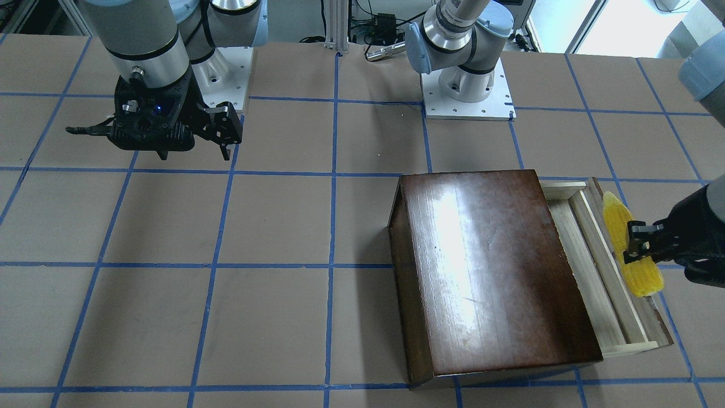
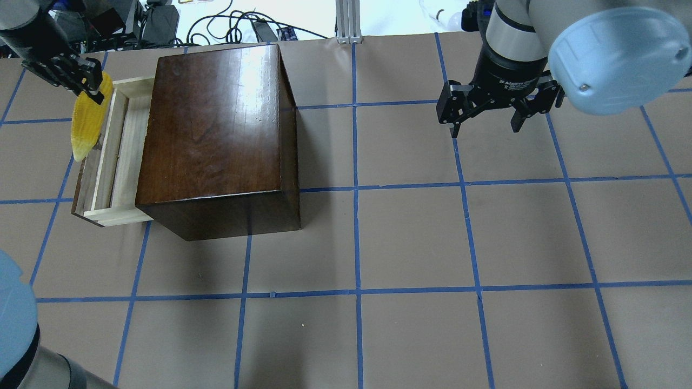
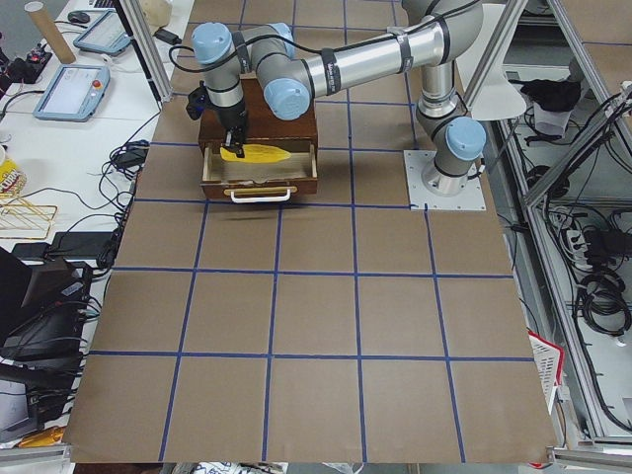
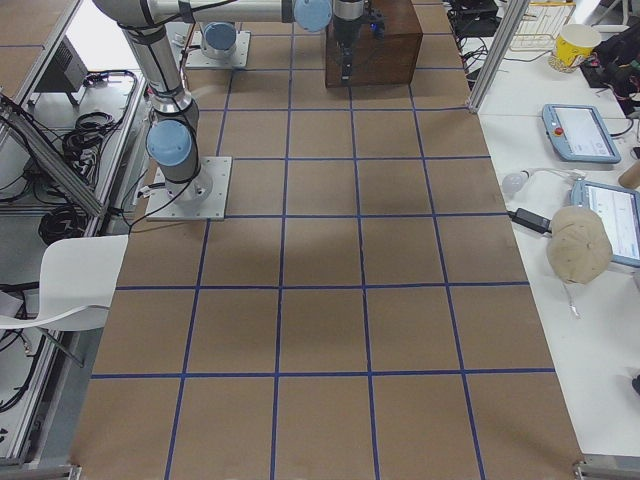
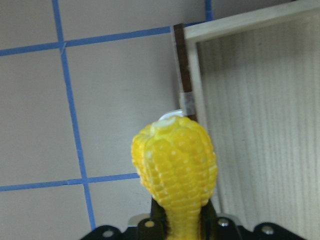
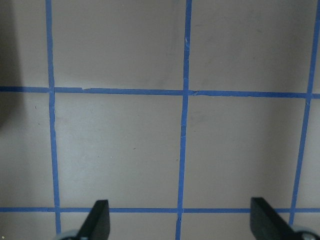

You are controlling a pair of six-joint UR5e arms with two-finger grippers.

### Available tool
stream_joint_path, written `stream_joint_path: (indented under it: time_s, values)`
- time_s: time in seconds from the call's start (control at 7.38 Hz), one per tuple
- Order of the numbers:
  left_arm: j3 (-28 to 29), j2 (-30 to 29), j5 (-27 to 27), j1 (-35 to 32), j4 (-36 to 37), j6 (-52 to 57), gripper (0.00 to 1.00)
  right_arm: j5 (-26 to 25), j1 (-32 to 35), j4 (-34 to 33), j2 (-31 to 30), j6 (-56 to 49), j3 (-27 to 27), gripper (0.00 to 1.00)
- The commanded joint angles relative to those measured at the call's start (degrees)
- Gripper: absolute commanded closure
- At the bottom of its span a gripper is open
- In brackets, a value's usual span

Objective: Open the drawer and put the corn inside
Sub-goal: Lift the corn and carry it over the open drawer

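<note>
The drawer [image 2: 121, 154], a pale wood tray with a dark front panel, stands pulled out of the dark-brown box [image 2: 216, 124]. My left gripper [image 2: 89, 89] is shut on the yellow corn [image 2: 85, 127] and holds it in the air over the drawer's front panel. The corn's tip points along the drawer. In the left wrist view the corn [image 5: 175, 165] hangs over the panel edge, with the drawer floor [image 5: 260, 115] to its right. The front-facing view shows the corn [image 1: 643, 280], drawer [image 1: 583, 266] and box [image 1: 487, 266]. My right gripper [image 2: 485, 125] is open and empty, far from the box.
The table [image 2: 411, 237] is brown, with a grid of blue tape. The drawer has a white handle [image 3: 262, 195] on its front. The arm bases [image 1: 467, 96] are bolted at the robot's side. Cables and tablets lie beyond the table ends.
</note>
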Motion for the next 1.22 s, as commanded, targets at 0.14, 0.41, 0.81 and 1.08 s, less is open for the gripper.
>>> stream_joint_path:
  time_s: [0.14, 0.41, 0.81, 1.08]
  values:
    - [-1.74, -1.01, -1.58, -0.24, 0.25, 0.09, 1.00, 0.00, 0.00, 0.00, 0.00, 0.00, 0.00, 0.00]
    - [-2.10, -2.06, -1.58, -0.23, 0.34, -3.14, 1.00, 0.00, 0.00, 0.00, 0.00, 0.00, 0.00, 0.00]
    - [-2.28, -2.33, -0.97, -0.23, 0.08, -5.53, 1.00, 0.00, 0.00, 0.00, 0.00, 0.00, 0.00, 0.00]
    - [-3.06, -2.15, -1.32, -0.15, 0.07, -5.62, 0.05, 0.00, 0.00, 0.00, 0.00, 0.00, 0.00, 0.00]
